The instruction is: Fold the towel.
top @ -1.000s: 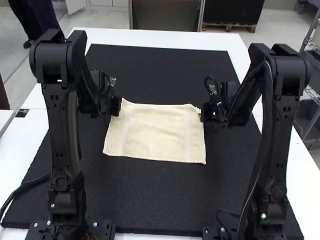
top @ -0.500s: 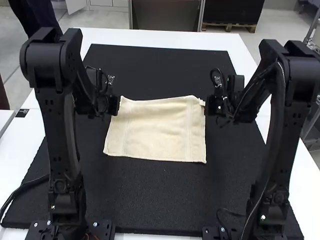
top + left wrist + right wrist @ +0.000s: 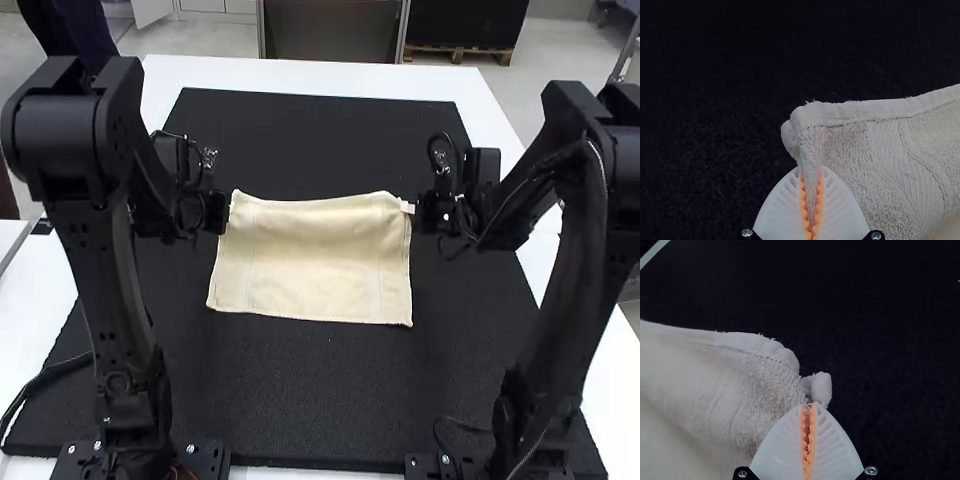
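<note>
High view first, and there's the cream towel (image 3: 310, 262), right around the middle of the frame, opened out as a broad four-sided piece on the black mat (image 3: 300, 400), with the white surface (image 3: 400, 73) showing past the mat's edges. The left arm (image 3: 112, 290) stands down the left of the frame, and its left gripper (image 3: 218, 212) is at the towel's upper left corner. Over on the right, the right arm (image 3: 560, 340) has its right gripper (image 3: 426, 212) at the upper right corner. Between them the towel's upper edge dips gently, while the lower edge runs nearly straight across the mat. A stitched band goes down near each side

Now the left wrist view: the left gripper (image 3: 811, 172) has its jaws closed in on the towel's corner, a narrow tuck of terry pinched between the orange pads (image 3: 804, 200). A thick hem runs away from that corner, and a ribbed band crosses the cloth nearby

And the right wrist view: the right gripper (image 3: 809, 407) has its jaws drawn almost together, nipping the towel's other corner right at the tips. A small rolled nub of cloth pokes out just beyond them, the fluffy terry swelling up beside it, dark mat all around
</note>
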Controlling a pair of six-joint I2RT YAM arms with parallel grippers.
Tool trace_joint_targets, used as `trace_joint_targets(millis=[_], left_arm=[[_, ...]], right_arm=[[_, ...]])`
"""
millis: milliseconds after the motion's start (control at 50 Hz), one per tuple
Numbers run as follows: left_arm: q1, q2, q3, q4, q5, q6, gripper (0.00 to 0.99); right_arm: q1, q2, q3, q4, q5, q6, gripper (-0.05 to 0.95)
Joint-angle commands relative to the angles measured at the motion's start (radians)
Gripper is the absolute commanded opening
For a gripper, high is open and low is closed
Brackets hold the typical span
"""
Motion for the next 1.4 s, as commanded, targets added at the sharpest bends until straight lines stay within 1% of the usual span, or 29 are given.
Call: trace_joint_targets(millis=[0,80,180,360,420,660,1180,1380], left_arm=[[0.013,-0.048,-0.023,-0.002,0.014,0.018,0.018],[0.015,-0.065,-0.037,-0.011,0.014,0.028,0.018],[0.015,-0.09,-0.057,-0.02,0.017,0.034,0.018],[0.015,-0.13,-0.083,-0.033,0.017,0.034,0.02],[0.015,-0.142,-0.09,-0.047,0.019,0.034,0.02],[0.015,-0.187,-0.121,-0.045,0.02,0.031,0.02],[0.016,-0.234,-0.186,-0.059,0.028,0.031,0.018],[0.015,-0.272,-0.193,-0.076,0.028,0.029,0.02]], right_arm=[[-0.02,-0.053,-0.033,-0.003,-0.033,0.0,-0.02],[-0.02,-0.078,-0.047,-0.022,-0.043,-0.006,-0.02],[-0.02,-0.122,-0.073,-0.024,-0.043,-0.009,-0.02],[-0.02,-0.183,-0.105,-0.044,-0.044,-0.009,-0.02],[-0.02,-0.2,-0.12,-0.044,-0.044,-0.009,-0.02],[-0.02,-0.254,-0.179,-0.033,-0.049,-0.008,-0.02],[-0.02,-0.321,-0.232,-0.041,-0.089,-0.005,-0.02],[-0.022,-0.374,-0.245,-0.079,-0.099,-0.005,-0.02]])
